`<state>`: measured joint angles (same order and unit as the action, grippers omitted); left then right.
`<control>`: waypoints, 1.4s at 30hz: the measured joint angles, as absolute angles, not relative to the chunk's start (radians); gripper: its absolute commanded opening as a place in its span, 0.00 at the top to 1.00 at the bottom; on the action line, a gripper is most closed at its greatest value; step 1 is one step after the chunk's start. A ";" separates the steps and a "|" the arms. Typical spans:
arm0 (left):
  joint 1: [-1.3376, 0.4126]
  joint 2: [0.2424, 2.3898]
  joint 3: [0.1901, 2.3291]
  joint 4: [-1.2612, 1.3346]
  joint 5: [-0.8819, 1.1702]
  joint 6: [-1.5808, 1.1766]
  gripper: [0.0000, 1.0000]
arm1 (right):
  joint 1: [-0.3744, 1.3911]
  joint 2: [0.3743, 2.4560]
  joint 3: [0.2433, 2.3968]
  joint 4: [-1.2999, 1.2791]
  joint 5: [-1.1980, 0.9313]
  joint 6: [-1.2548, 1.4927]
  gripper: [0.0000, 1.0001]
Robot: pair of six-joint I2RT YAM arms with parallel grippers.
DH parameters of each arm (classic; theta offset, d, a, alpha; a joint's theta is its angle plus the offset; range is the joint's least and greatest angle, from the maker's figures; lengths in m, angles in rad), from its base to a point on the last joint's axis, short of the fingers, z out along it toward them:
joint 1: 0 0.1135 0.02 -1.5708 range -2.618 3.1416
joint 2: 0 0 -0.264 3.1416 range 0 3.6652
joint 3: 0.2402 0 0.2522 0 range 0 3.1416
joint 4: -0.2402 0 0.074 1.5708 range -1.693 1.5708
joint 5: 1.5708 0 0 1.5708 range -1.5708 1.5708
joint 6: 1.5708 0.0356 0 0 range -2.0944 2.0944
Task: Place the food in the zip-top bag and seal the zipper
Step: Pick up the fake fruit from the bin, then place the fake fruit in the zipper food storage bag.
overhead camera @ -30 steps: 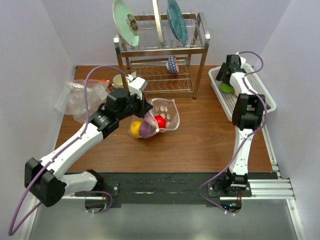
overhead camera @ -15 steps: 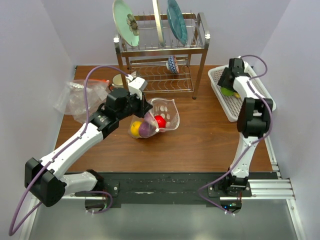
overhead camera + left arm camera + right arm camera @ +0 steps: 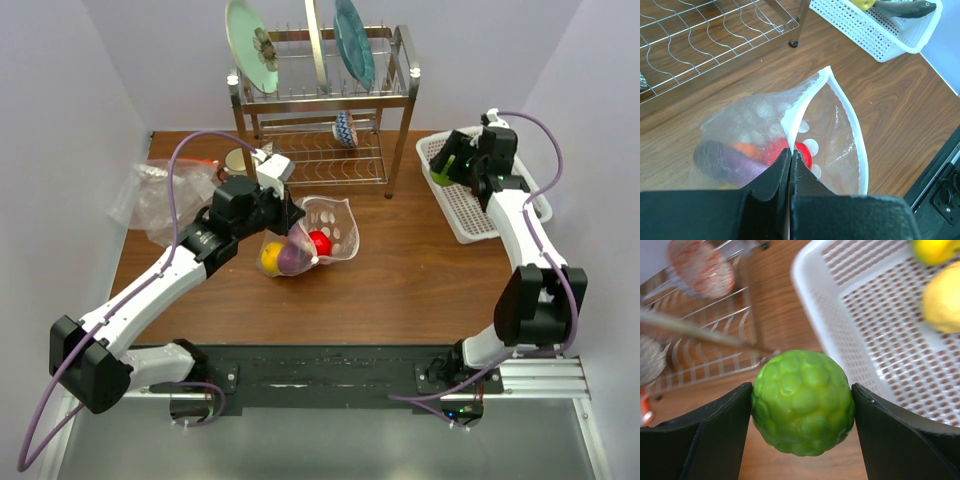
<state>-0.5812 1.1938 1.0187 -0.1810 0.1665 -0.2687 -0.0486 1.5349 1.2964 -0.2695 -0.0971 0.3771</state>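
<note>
The dotted zip-top bag (image 3: 325,232) lies mid-table with its mouth open, holding a red round (image 3: 320,243), a purple one (image 3: 292,259) and a yellow one (image 3: 271,259). My left gripper (image 3: 291,222) is shut on the bag's white zipper edge (image 3: 790,122) and holds the mouth up. My right gripper (image 3: 447,170) is shut on a bumpy green fruit (image 3: 803,402), lifted above the near left edge of the white basket (image 3: 455,200). Two yellow fruits (image 3: 942,297) stay in the basket (image 3: 880,325). A grey toy fish (image 3: 905,7) lies there too.
A metal dish rack (image 3: 320,110) with plates and a bowl stands at the back centre. Crumpled plain clear plastic (image 3: 155,195) lies at the left with a cup (image 3: 238,160) behind it. The white basket sits at the right edge.
My right gripper has lifted the green fruit out of the basket and swung to the basket's left edge. The left gripper and the bag have not moved.
</note>
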 measured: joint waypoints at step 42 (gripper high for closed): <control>-0.563 1.105 0.968 -0.093 0.337 -0.274 1.00 | 0.643 1.514 1.037 0.188 -0.254 0.443 0.22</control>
